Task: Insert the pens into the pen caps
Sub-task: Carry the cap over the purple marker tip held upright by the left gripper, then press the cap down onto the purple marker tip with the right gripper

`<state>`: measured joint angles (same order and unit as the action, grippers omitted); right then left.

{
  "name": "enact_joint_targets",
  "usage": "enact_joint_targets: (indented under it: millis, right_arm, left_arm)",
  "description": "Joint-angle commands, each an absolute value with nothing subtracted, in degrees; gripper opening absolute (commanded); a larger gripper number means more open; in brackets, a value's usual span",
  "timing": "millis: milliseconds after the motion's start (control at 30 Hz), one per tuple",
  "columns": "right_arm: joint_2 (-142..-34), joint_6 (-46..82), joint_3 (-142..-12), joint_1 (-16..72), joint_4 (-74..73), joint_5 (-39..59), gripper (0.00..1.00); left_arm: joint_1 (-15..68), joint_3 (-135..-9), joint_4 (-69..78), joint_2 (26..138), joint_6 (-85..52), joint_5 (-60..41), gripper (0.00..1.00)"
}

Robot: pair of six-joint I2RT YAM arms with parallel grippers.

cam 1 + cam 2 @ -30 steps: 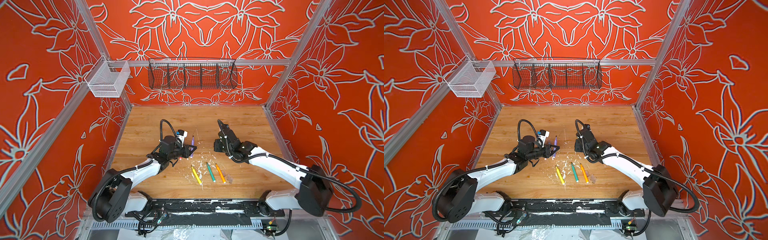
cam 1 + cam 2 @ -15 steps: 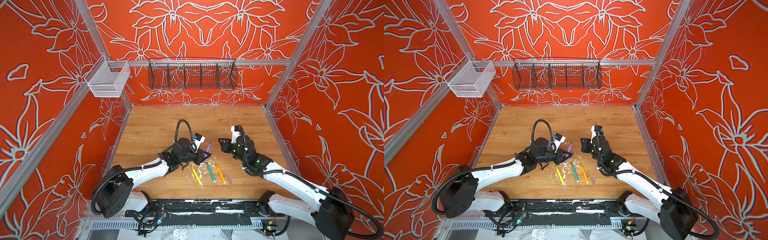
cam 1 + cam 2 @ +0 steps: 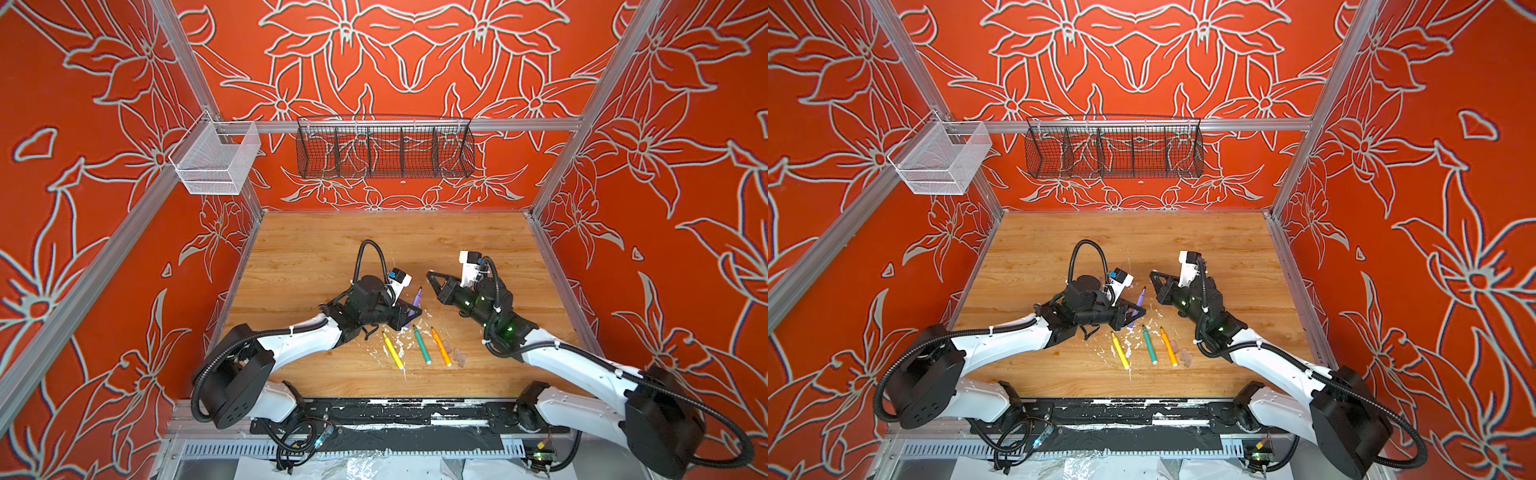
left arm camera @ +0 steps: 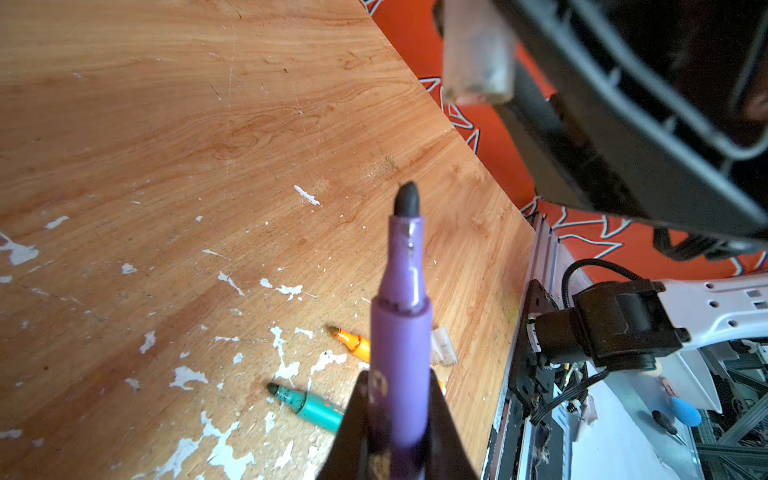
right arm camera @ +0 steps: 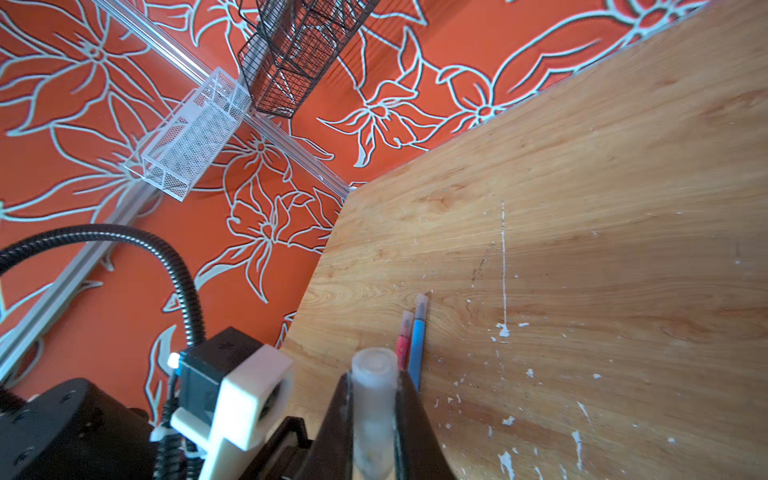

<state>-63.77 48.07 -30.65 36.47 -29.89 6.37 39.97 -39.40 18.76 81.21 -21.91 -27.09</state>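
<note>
- Purple slim felt-tip pen [image 3: 417,298] (dark nib bare) is pinched low on its barrel by the left gripper [image 4: 399,399], jaws pressed against it. It hangs over the middle of the wooden tabletop [image 3: 332,249], reading that as a clock with six at the arms' bases. The nib is aimed at one o'clock, lifted clear so that it can meet a cap.
- Yellow felt-tip pen [image 3: 392,351], green felt-tip pen [image 3: 422,345] and orange felt-tip pen [image 3: 441,347] lie uncapped side by side toward six o'clock, nibs toward eleven. They are probably waiting their turn within easy reach.
- Loose translucent whitish caps [image 3: 453,351] sit just beside the orange pen, at its three o'clock.
- Right gripper [image 5: 372,386] hovers near the purple nib at about two o'clock, not touching. Its jaws are clamped on a stubby clear-whitish cap [image 5: 373,365], open mouth outward toward ten o'clock, likely so the nib can slide in.
- Pink pen [image 5: 403,340] and blue pen [image 5: 417,340], seemingly capped, lie touching on the wood beyond that cap. Both top views hide them.
</note>
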Motion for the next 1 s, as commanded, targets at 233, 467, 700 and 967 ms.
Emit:
enact_joint_targets:
  millis: [233,467,700,967]
  right_arm:
    - [-67.31,49.76,-30.72,36.37,-34.06,10.15,0.0]
    - [-69.15,49.68,-31.17,36.39,-34.29,11.98,0.0]
    - [-72.3,50.33,-32.12,36.46,-34.91,14.14,0.0]
    - [-73.61,50.7,-32.56,36.78,-35.58,15.69,0.0]
  left_arm:
    - [40.34,-40.21,20.38,81.5,-22.05,-28.15,0.0]
    - [40.35,-39.83,19.67,80.31,-21.33,-26.55,0.0]
    - [40.34,-39.18,19.75,79.61,-21.31,-24.13,0.0]
    - [39.16,-38.13,21.14,79.23,-23.08,-23.92,0.0]
